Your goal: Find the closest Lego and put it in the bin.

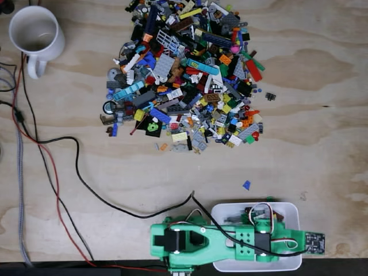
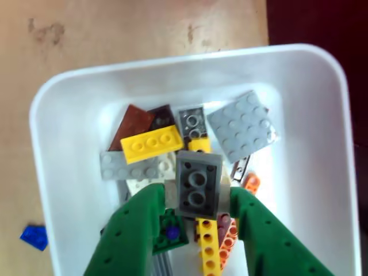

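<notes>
Poised over shallow white rectangular plastic bin [image 2: 322,144] at plywood desk's [image 1: 322,144] near edge: green two-finger gripper [image 2: 195,198] grasping dark grey Lego brick [image 2: 197,185]. Drop step; next, likely, opening the jaws.

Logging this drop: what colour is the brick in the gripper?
Dark grey brick, seen best in the wrist view.

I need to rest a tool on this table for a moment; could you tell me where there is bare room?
Bare wood lies right of the Lego pile, and between the pile and the bin, apart from one blue piece. It is crowded at the left by cables and the mug, and at the bin, where the claw holds a grey brick.
</notes>
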You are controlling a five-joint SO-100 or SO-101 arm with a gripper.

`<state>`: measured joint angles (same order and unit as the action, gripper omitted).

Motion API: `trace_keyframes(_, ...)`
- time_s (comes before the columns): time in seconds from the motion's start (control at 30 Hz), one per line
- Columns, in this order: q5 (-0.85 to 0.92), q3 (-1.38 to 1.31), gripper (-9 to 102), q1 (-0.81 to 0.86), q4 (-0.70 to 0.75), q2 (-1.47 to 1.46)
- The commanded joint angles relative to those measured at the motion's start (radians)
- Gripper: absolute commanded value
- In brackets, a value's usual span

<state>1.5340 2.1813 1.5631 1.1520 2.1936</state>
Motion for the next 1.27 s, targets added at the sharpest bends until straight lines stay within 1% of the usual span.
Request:
trace_keyframes(0.0,0.012,-0.018,16,-0.009,-0.064,0.074)
trace_keyframes(0.07,0.012,-0.04,16,-0.06,-0.074,0.089)
trace_keyframes(0.17,0.023,-0.049,15,-0.195,-0.104,0.12)
trace_keyframes(0.27,0.035,-0.063,16,-0.311,-0.098,0.17)
trace_keyframes(0.3,0.017,-0.069,8,-0.37,-0.106,0.184)
trace_keyframes(0.37,0.023,-0.075,1,-0.497,-0.097,0.222)
trace_keyframes(0.53,0.029,0.035,0,-0.788,-0.146,0.35)
trace_keyframes(0.6,0.028,0.132,0,-0.905,-0.199,0.454)
trace_keyframes(0.67,0.023,0.209,0,-1.019,-0.202,0.548)
trace_keyframes(0.8,0.017,0.302,0,-1.203,-0.15,0.664)
trace_keyframes(0.97,-0.012,0.362,0,-1.339,-0.081,0.713)
trace_keyframes(1.23,-0.072,0.396,0,-1.471,-0.025,0.701)
